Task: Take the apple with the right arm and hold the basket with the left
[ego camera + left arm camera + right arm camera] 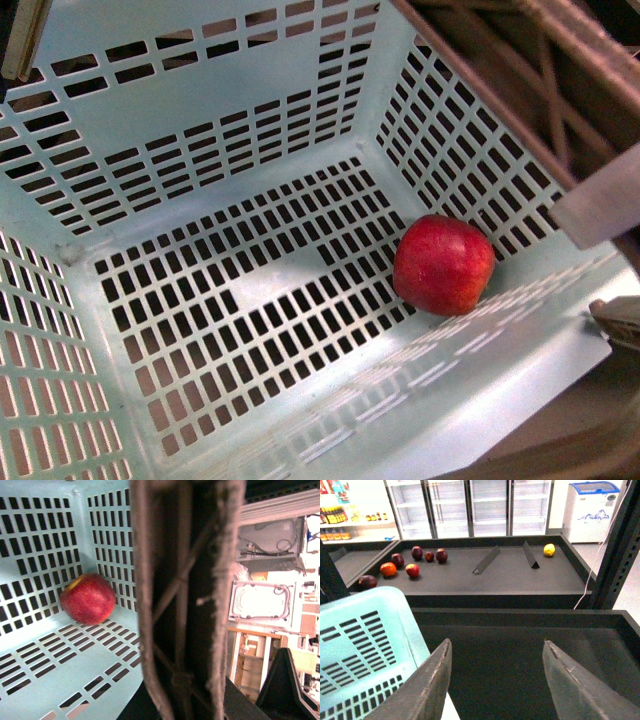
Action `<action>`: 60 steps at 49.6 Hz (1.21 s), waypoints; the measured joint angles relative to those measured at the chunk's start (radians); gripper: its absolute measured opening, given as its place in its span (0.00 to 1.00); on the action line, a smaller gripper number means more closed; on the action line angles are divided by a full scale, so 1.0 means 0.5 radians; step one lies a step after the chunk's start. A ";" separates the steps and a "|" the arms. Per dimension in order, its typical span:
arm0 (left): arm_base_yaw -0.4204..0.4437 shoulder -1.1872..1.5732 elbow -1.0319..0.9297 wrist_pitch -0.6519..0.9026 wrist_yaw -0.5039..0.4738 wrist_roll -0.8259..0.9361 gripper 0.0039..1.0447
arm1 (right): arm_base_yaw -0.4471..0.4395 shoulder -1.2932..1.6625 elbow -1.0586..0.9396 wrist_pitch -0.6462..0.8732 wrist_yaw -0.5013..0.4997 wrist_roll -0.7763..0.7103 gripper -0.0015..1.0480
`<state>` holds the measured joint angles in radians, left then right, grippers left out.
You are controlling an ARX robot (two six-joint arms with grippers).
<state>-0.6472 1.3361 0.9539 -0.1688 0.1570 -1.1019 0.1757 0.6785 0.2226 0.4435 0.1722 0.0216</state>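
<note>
The red apple (443,265) lies on the slotted floor of the pale turquoise basket (200,130), in the corner by its right wall. It also shows in the left wrist view (88,599) against a basket wall (45,540). My left gripper (185,580) is shut on the basket. Its brownish lattice finger with a white band (530,90) lies along the basket's right rim. My right gripper (495,647) is open and empty over a dark shelf tray, outside the basket, whose corner (360,645) is beside one finger.
A dark display shelf (510,575) beyond the right gripper holds dark purple-red fruits (397,559), an orange fruit (388,569), a small red fruit (412,570) and a yellow fruit (549,549). Glass-door fridges (490,505) stand behind. A black upright post (620,555) rises close by.
</note>
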 joint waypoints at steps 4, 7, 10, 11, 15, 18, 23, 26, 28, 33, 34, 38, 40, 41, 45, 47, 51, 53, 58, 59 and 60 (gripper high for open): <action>-0.002 0.000 0.000 0.000 0.001 0.002 0.06 | -0.043 -0.065 -0.062 -0.001 -0.044 -0.011 0.15; -0.002 0.000 0.000 0.000 -0.002 0.001 0.06 | -0.073 -0.121 -0.105 -0.005 -0.080 -0.021 0.05; -0.002 0.000 0.000 0.000 -0.007 0.002 0.06 | -0.101 -0.175 -0.143 -0.018 -0.111 -0.033 0.02; -0.002 0.000 0.000 0.000 -0.009 0.002 0.06 | -0.111 -0.192 -0.156 -0.025 -0.120 -0.032 0.02; -0.001 0.000 0.000 0.000 -0.022 0.005 0.06 | -0.163 -0.262 -0.201 -0.053 -0.184 -0.032 0.02; -0.002 0.000 0.000 0.000 -0.019 0.008 0.06 | -0.285 -0.330 -0.238 -0.083 -0.323 -0.033 0.02; -0.002 0.000 0.000 0.000 -0.002 0.003 0.06 | -0.343 -0.428 -0.285 -0.134 -0.338 -0.033 0.02; -0.002 0.000 0.000 0.000 -0.002 0.003 0.06 | -0.343 -0.473 -0.304 -0.159 -0.340 -0.033 0.02; -0.002 0.000 0.000 0.000 -0.004 0.003 0.06 | -0.343 -0.504 -0.314 -0.179 -0.340 -0.033 0.02; -0.002 0.000 0.000 0.000 -0.015 0.005 0.06 | -0.344 -0.573 -0.338 -0.219 -0.340 -0.032 0.02; -0.002 0.000 0.000 0.000 -0.015 0.005 0.06 | -0.344 -0.587 -0.341 -0.230 -0.340 -0.032 0.02; -0.002 0.000 0.000 0.000 -0.014 0.005 0.06 | -0.344 -0.639 -0.358 -0.268 -0.340 -0.032 0.02; -0.002 0.000 0.000 0.000 -0.012 0.005 0.06 | -0.345 -0.667 -0.367 -0.288 -0.340 -0.033 0.02; -0.002 0.000 0.000 0.000 -0.009 0.004 0.06 | -0.345 -0.681 -0.371 -0.300 -0.340 -0.032 0.02; -0.002 0.000 0.000 0.000 -0.008 0.003 0.06 | -0.345 -0.721 -0.394 -0.300 -0.340 -0.032 0.02; -0.002 0.000 0.000 0.000 -0.008 0.004 0.06 | -0.345 -0.741 -0.405 -0.291 -0.342 -0.033 0.02; -0.002 0.000 0.000 0.000 -0.011 0.005 0.06 | -0.345 -0.795 -0.406 -0.323 -0.341 -0.033 0.02; -0.002 0.000 0.000 0.000 -0.013 0.005 0.06 | -0.345 -0.822 -0.406 -0.346 -0.340 -0.033 0.02; -0.002 0.000 0.000 0.000 -0.011 0.005 0.06 | -0.345 -0.881 -0.406 -0.410 -0.340 -0.033 0.02; -0.002 0.000 0.000 0.000 -0.009 0.004 0.06 | -0.345 -0.887 -0.406 -0.414 -0.340 -0.033 0.02; -0.002 0.000 0.000 0.000 -0.008 0.004 0.06 | -0.345 -0.904 -0.406 -0.432 -0.340 -0.033 0.02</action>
<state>-0.6479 1.3361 0.9539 -0.1688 0.1528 -1.1000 0.0032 0.2264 0.0196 0.2276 0.0021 0.0051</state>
